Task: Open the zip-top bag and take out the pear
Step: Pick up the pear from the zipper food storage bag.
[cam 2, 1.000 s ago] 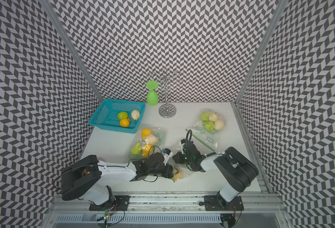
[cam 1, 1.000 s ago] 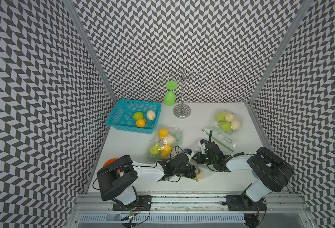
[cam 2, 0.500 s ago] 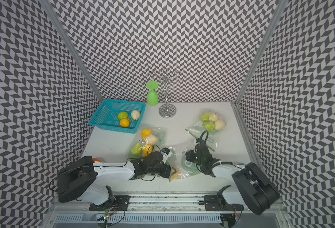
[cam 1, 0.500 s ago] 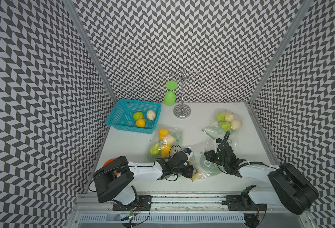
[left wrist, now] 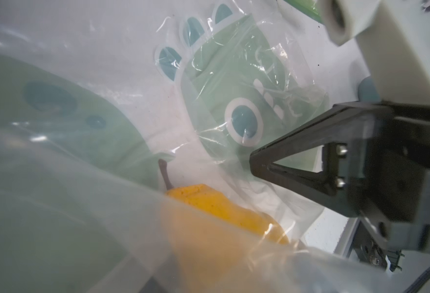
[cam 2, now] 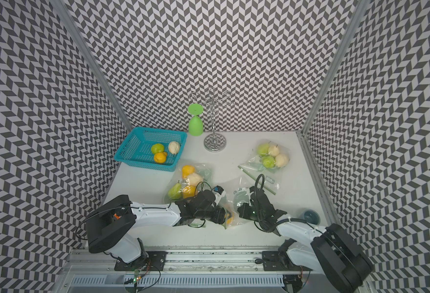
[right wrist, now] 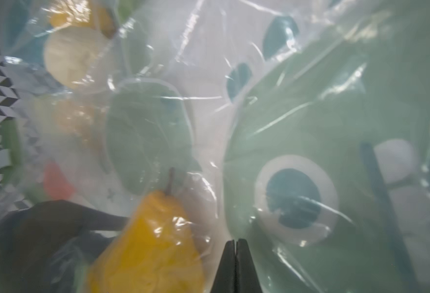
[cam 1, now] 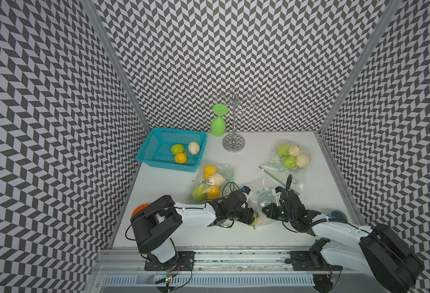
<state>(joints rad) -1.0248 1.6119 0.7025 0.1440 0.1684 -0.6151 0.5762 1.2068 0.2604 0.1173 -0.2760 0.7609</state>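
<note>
The right pincer [right wrist: 235, 251] has its jaws pressed together, and it seems to pinch a fold of the clear film of the zip-top bag [cam 1: 266, 200]. This bag lies close to the front edge of the table [cam 1: 209, 237], about at its middle. The left pincer [cam 1: 250, 218] appears to reach inside the bag. The plastic hides its jaws, so I cannot tell whether they are spread or pressed together. The pear [left wrist: 221, 210], yellow with a dark stem, is inside the bag, lying on its side just beside the left pincer. The step in hand, I think, is taking hold of the fruit. To do it well, the right pincer should hold the film up and tight, so the mouth stays wide. The left one should close on the thick belly of the pear, not on the narrow neck or the stem, with no film caught between finger and fruit. It should then draw the pear out slowly and low, because otherwise the smooth skin may slip or the bag may drag along.
</note>
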